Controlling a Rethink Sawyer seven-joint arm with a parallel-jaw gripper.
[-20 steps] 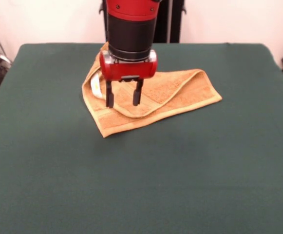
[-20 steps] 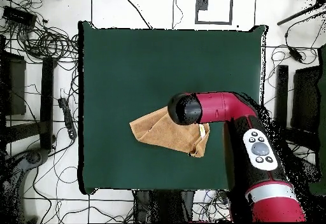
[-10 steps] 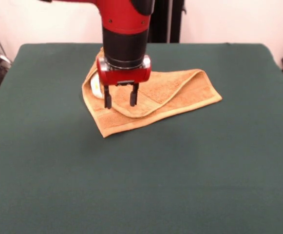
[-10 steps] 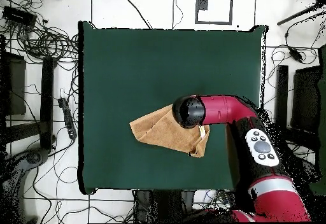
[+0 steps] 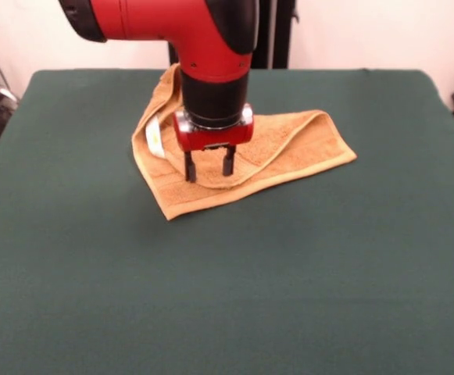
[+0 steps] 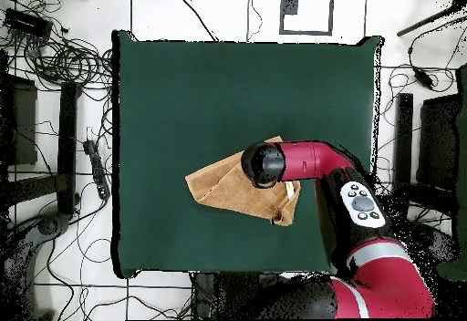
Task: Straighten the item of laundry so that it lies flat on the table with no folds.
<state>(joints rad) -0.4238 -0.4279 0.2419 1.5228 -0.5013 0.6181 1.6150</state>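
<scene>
A large rectangular table [image 5: 305,281] with a dark green felt-like cloth top carries a single thing: a small orange-tan terry hand towel [image 5: 289,148] with a hemmed edge and a small white label [image 5: 155,138]. The towel lies folded over itself, toward the table's far side in the front view.

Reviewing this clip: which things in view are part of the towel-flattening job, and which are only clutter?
Part of the job:
- folded orange-tan towel
- green table
- open gripper, fingers down at the towel's upper layer

Just lying about:
- cables on the floor left of the table in the overhead view
- dark equipment on the floor at the right
</scene>
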